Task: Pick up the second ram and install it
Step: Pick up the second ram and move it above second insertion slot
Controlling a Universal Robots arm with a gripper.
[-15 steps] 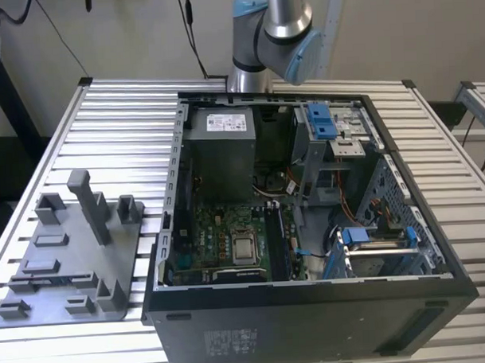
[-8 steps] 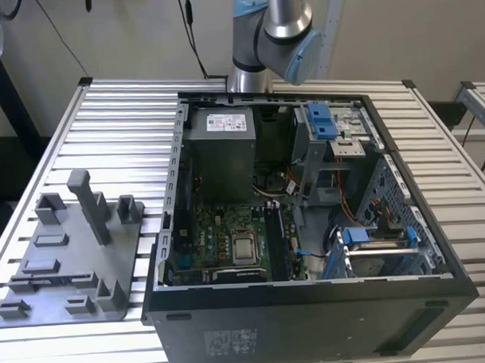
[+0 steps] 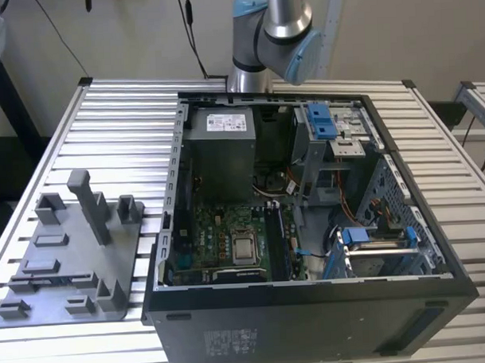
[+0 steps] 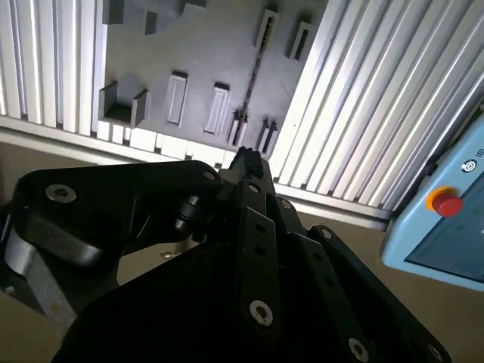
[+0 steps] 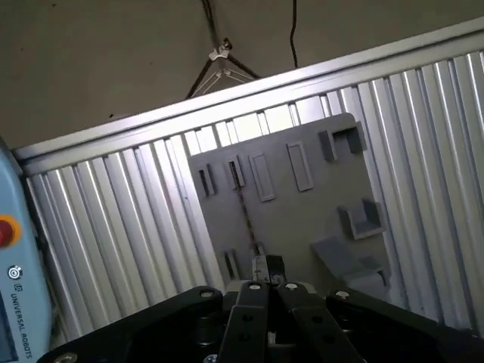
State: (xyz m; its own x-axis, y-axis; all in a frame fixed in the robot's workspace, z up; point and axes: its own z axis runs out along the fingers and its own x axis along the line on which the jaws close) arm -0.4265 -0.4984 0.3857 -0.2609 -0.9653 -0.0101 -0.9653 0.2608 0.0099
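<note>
Looks like the pick-up step, barely begun. The black linkage gripper (image 5: 266,268) hangs high over the matte grey plastic tray (image 5: 302,219), fingertips pressed together with nothing between them. The second ram (image 5: 244,210), a thin dark strip, seems to stand on edge in slots toward the tray's front edge. The tray is on the shiny ribbed aluminium table (image 3: 105,122), at the exterior view's left of the open black computer case (image 3: 311,326). I reckon grabbing it calls for jaws opened and squared to that skinny edge.
</note>
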